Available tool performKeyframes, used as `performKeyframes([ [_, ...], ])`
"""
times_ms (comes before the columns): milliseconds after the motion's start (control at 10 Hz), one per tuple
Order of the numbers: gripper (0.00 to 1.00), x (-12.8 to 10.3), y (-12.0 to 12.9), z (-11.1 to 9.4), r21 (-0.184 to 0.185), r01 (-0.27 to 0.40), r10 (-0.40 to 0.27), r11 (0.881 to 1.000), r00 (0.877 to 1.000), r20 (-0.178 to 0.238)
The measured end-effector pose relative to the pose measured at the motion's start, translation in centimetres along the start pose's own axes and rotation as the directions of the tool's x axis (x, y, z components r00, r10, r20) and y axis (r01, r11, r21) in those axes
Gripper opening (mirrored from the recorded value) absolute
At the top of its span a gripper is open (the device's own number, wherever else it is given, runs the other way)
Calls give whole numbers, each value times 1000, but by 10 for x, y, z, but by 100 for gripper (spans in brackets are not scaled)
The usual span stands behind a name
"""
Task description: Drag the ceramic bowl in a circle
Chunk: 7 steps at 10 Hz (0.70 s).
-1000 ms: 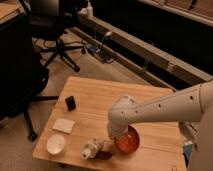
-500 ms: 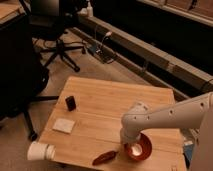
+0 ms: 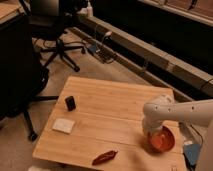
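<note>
The ceramic bowl [image 3: 164, 139], orange-red with a paler inside, sits near the right front corner of the wooden table [image 3: 115, 107]. My white arm reaches in from the right and bends down over it. The gripper [image 3: 153, 134] hangs at the bowl's left rim, below the rounded wrist housing, and is shut. The wrist hides the fingers and their contact with the bowl.
On the table are a small black object [image 3: 70, 103] at the left, a flat white pad [image 3: 64, 125] in front of it, and a red chili pepper [image 3: 104, 157] by the front edge. An office chair [image 3: 57, 35] stands behind, and a blue item [image 3: 193, 151] lies off the right edge.
The bowl and gripper have moved together to the right along the table's front. The white bowl has left the table's front left.
</note>
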Motion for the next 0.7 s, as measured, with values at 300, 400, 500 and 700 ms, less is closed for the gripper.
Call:
performKeyframes([
  [300, 0, -48, -1, 4, 12, -19, 19, 1000, 1000, 11],
  [400, 0, -64, 7, 7, 5, -20, 19, 1000, 1000, 11],
  [500, 0, -75, 15, 8, 0, -14, 14, 1000, 1000, 12],
  [700, 0, -101, 40, 12, -9, 7, -7, 1000, 1000, 13],
])
